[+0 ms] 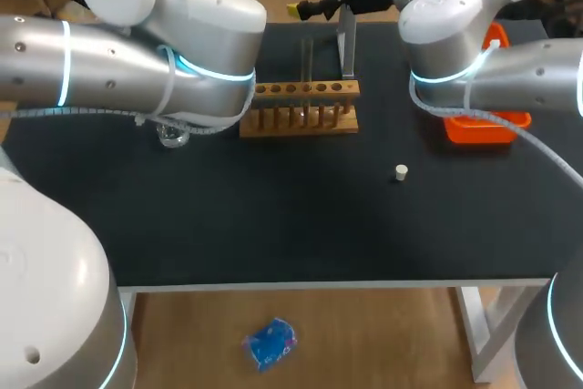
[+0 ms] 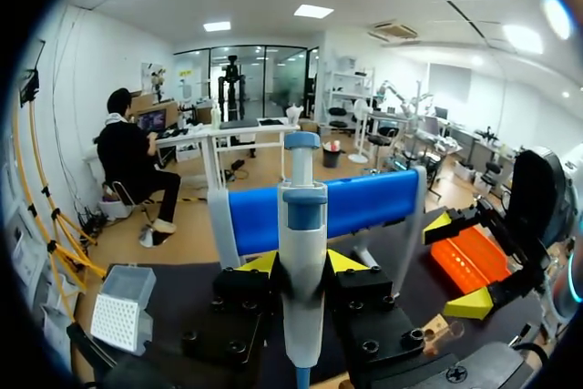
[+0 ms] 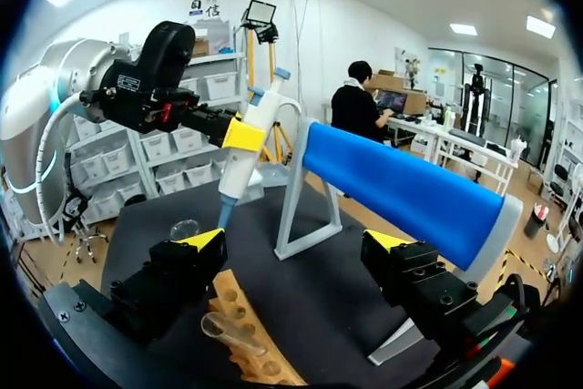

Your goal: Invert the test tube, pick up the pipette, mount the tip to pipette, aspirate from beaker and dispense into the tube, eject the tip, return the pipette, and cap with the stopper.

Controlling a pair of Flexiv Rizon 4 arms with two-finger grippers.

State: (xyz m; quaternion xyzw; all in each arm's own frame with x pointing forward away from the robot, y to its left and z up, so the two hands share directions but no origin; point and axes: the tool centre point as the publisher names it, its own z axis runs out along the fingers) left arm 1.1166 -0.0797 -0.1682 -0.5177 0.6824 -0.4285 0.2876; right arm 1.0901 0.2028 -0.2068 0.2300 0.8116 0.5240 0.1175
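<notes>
- Evidently the pipette pickup is the step in hand: the left gripper [image 2: 302, 266] pinches the pipette [image 2: 302, 216] upright between its yellow tips, raised above the desk [image 1: 301, 225] on the left side of the wooden rack [image 1: 305, 107]
- The right gripper [image 3: 294, 243] hangs just above the rack with its fingers spread wide and nothing between them; the test tube [image 3: 232, 330] sits in the rack beneath it
- The blue-topped pipette stand [image 3: 401, 189] is behind the rack, the beaker [image 1: 171, 134] is just left of the rack, and the white stopper [image 1: 401, 171] lies in front of the rack toward its right end
- Next, I judge, comes mounting a tip: the tip box [image 2: 121, 309] lies on the side of the left gripper away from the rack, so the pipette's nose needs lining up over one tip, kept vertical, then pressing straight down
- Whether a tip is already on is too small to tell
</notes>
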